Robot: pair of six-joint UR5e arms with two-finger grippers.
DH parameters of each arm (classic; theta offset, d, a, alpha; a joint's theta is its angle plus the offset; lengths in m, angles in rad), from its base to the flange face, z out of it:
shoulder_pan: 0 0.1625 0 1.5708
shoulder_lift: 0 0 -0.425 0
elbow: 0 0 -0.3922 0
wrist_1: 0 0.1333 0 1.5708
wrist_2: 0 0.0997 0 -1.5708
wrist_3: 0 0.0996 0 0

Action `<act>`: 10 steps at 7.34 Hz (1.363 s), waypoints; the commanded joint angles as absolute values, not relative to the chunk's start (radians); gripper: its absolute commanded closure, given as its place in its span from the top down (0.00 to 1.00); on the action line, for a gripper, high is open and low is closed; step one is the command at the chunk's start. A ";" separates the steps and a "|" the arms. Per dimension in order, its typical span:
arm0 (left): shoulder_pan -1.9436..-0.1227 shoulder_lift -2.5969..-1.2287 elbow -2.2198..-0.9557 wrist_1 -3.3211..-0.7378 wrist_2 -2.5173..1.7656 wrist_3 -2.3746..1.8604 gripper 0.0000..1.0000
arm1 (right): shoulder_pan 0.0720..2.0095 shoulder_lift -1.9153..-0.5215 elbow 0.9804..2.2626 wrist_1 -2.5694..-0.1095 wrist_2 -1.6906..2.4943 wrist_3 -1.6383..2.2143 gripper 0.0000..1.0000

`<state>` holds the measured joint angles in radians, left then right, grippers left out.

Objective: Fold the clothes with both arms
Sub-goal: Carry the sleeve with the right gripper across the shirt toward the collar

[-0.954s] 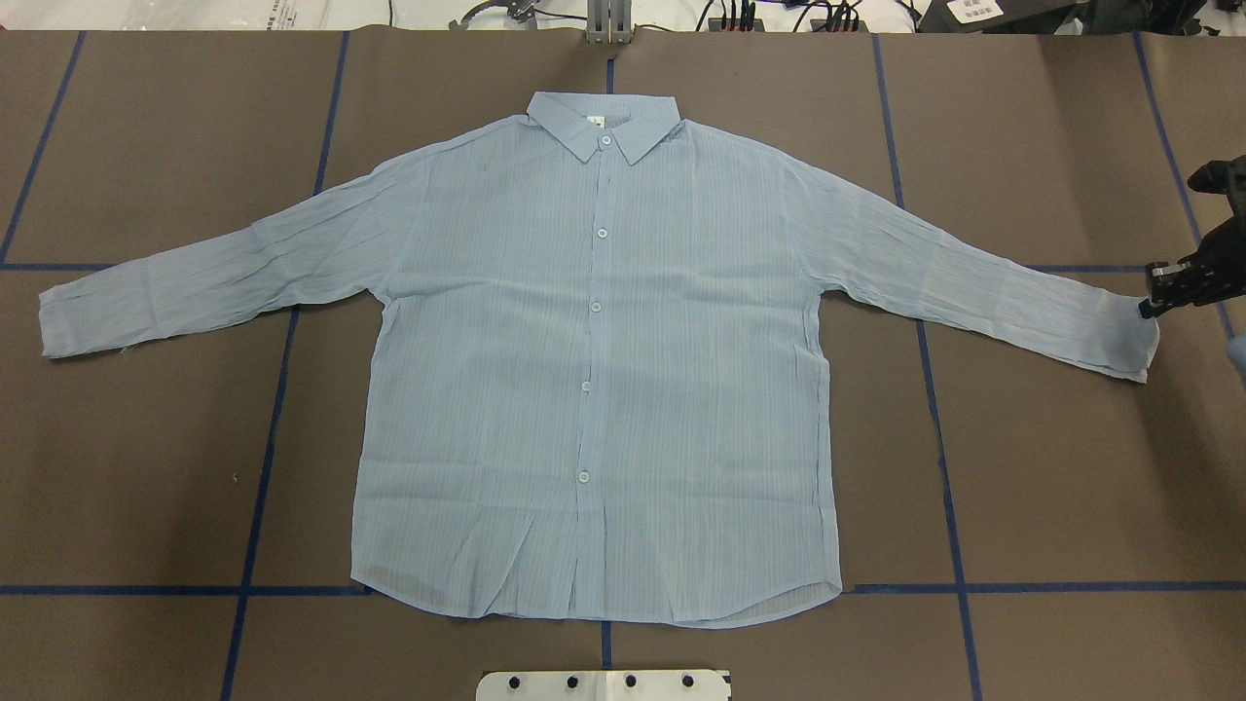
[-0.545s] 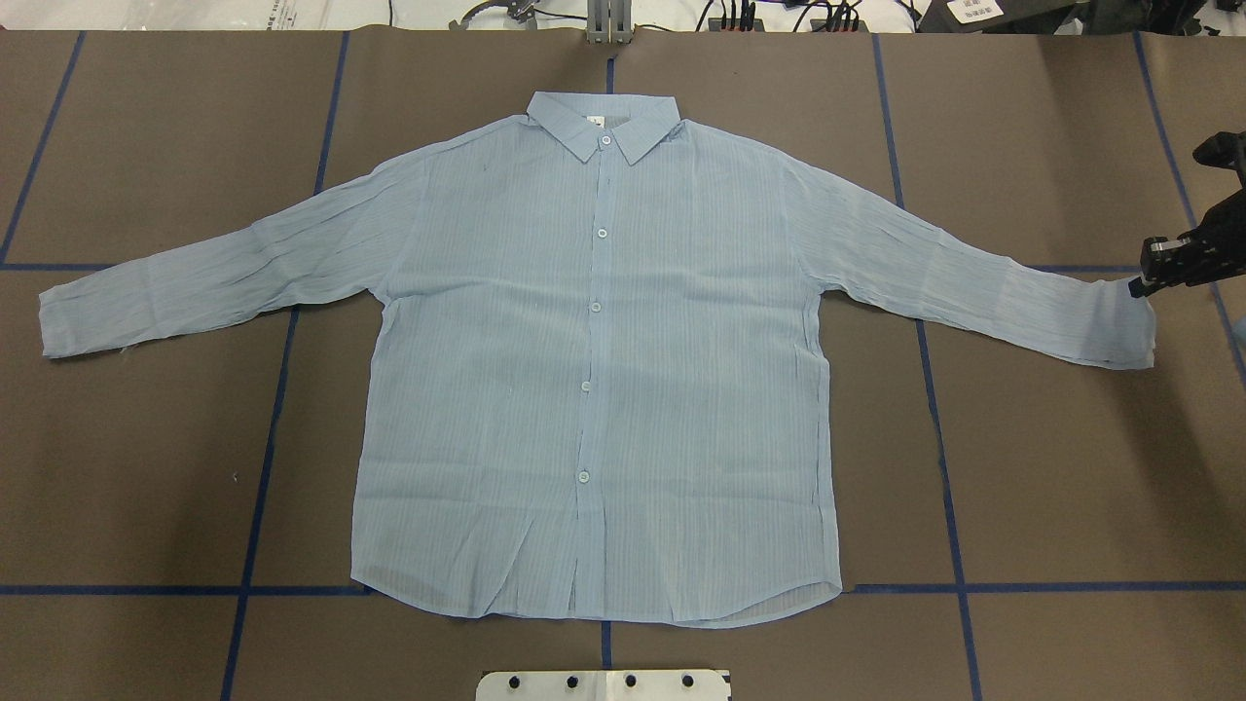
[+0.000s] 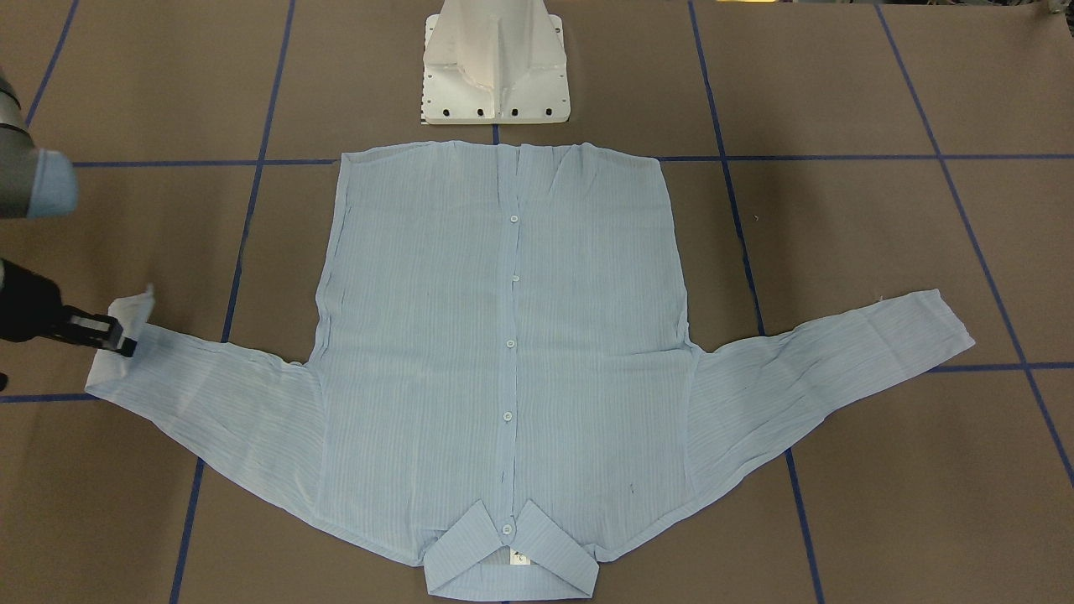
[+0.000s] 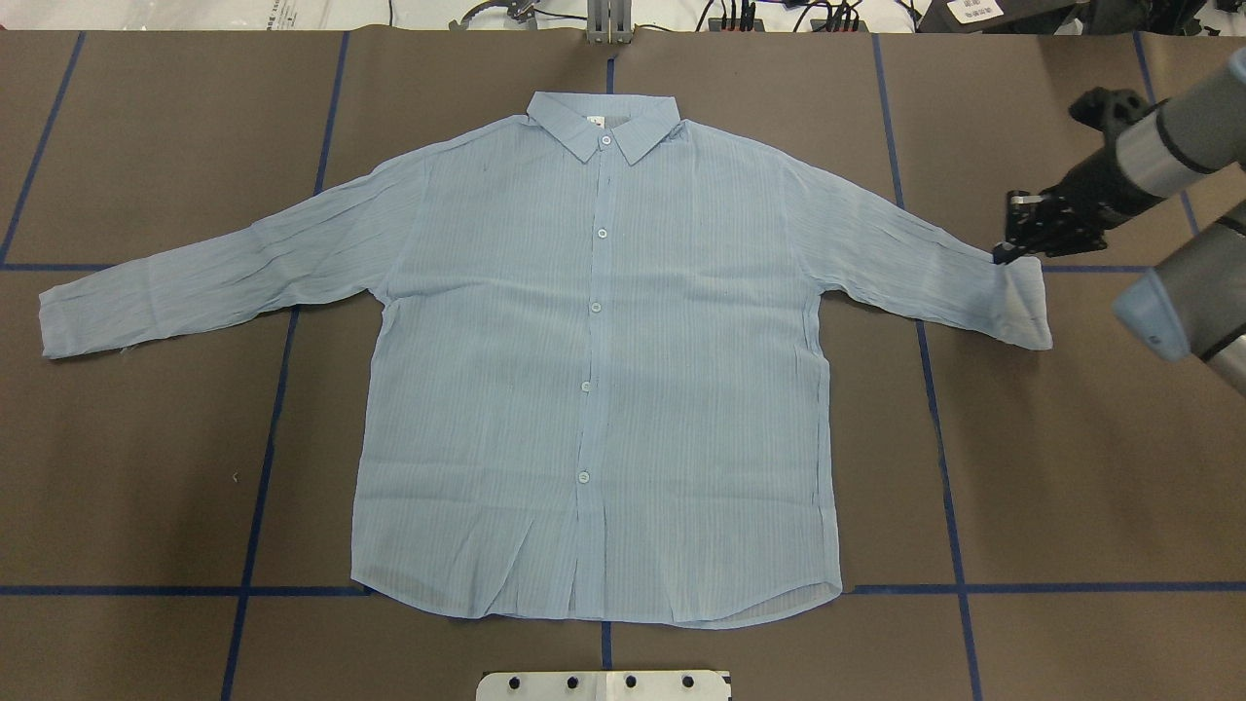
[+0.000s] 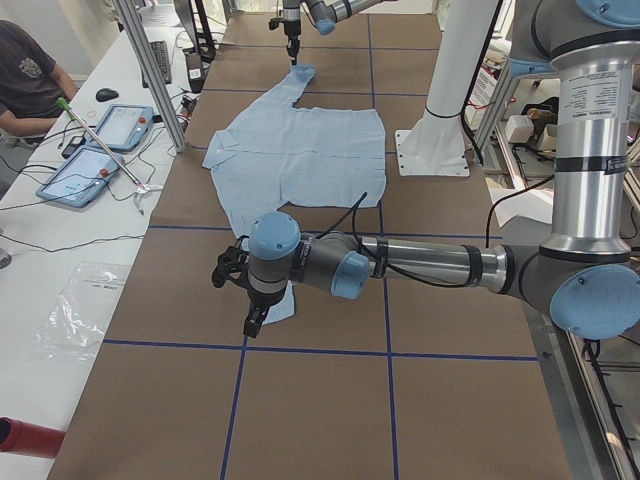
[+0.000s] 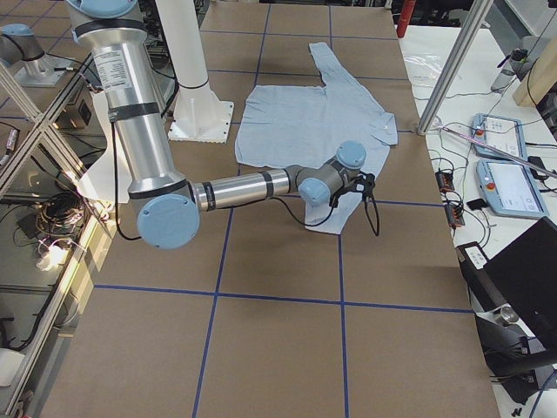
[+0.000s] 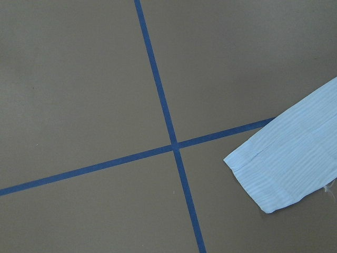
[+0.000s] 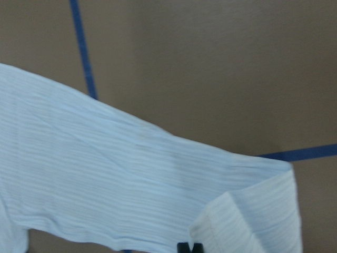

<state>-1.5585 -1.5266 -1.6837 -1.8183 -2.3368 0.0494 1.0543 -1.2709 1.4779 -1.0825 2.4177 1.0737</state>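
The light-blue shirt (image 4: 594, 389) lies flat and face up on the brown table, collar at the far side, both sleeves spread out. My right gripper (image 4: 1012, 251) is shut on the cuff of the sleeve on the view's right, lifted and turned back over the sleeve. The front-facing view shows the same grip (image 3: 120, 337). In the right wrist view the folded cuff (image 8: 247, 221) sits just above the fingertips (image 8: 183, 247). My left gripper (image 5: 252, 320) shows only in the exterior left view, hovering by the other cuff (image 7: 289, 163); I cannot tell if it is open or shut.
The white pedestal base (image 3: 495, 75) stands at the near edge by the shirt's hem. Blue tape lines (image 4: 263, 458) grid the table cover. A side table with tablets (image 5: 100, 145) and a seated operator (image 5: 25, 70) runs along the far side.
My right gripper has moved left and toward the far side with the cuff, so the sleeve end has drawn inward and folded over. The right arm now reaches into view. The rest of the shirt is unmoved.
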 commanded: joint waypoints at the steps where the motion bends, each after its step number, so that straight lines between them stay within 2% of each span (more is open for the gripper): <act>1: -1.559 -1.531 -1.683 -1.819 -2.338 0.049 1.00 | 0.903 -1.009 1.415 -1.091 2.286 1.387 0.00; 3: -1.562 -1.529 -1.680 -1.824 -2.336 0.055 1.00 | 0.780 -0.698 1.220 -1.088 2.070 1.589 0.00; 4: -1.562 -1.528 -1.681 -1.825 -2.336 0.052 1.00 | 0.740 -0.596 1.134 -1.085 2.034 1.595 0.00; 7: -1.565 -1.525 -1.698 -1.825 -2.338 0.049 1.00 | 0.663 -0.476 1.045 -1.060 1.916 1.617 0.00; 10: -1.563 -1.529 -1.692 -1.825 -2.338 0.049 1.00 | 0.624 -0.437 1.016 -1.057 1.845 1.628 0.00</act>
